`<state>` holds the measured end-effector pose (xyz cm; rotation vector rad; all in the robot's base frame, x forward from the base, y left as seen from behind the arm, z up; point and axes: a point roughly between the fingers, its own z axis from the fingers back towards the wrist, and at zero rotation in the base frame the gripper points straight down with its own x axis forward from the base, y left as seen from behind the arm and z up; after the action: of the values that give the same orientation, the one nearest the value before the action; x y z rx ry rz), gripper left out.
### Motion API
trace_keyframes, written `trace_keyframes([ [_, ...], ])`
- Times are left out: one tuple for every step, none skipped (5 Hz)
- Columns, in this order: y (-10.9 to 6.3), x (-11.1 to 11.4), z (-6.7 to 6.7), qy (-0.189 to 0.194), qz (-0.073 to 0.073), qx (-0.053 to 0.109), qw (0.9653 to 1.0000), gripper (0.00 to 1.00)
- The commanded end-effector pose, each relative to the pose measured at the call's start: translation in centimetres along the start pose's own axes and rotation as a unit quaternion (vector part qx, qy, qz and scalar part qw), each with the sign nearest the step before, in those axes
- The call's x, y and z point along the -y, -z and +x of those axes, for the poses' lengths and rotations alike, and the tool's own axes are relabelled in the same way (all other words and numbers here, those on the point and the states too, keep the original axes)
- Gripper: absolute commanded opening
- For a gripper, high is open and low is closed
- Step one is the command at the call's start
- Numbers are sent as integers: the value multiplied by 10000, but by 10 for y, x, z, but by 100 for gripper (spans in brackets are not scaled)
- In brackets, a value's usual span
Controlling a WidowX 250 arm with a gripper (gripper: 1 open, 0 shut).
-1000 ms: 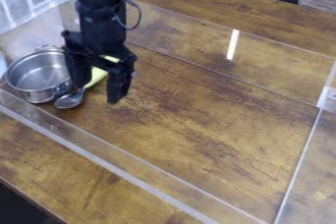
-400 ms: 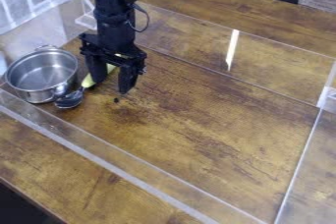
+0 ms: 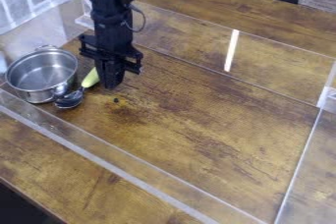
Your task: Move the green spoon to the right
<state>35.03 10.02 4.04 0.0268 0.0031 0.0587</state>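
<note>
The green spoon [image 3: 90, 77] lies on the wooden table just right of the steel pot. Its yellow-green handle points up and to the right, and its silver bowl end [image 3: 69, 98] rests by the pot's rim. My gripper [image 3: 114, 83] points straight down at the handle's right end. Its black fingers are drawn together on the handle, which shows only to their left. The part of the handle between the fingers is hidden.
A round steel pot [image 3: 37, 73] stands at the left, close to the spoon. Clear plastic walls [image 3: 144, 184] fence the work area at the front, left and right. The wooden table [image 3: 223, 110] stretches to the right of the gripper.
The gripper has come down and shifted slightly right onto the spoon's handle. Its fingers stood wide apart in both earlier frames and are now closed together.
</note>
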Motion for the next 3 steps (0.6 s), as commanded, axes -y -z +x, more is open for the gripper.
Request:
trace_keyframes([
  [-18, -19, 6, 71, -63, 248, 9996, 100],
  [-16, -27, 10, 260, -150, 247, 9992, 100],
  [-20, -32, 14, 261, -148, 235, 9993, 0],
])
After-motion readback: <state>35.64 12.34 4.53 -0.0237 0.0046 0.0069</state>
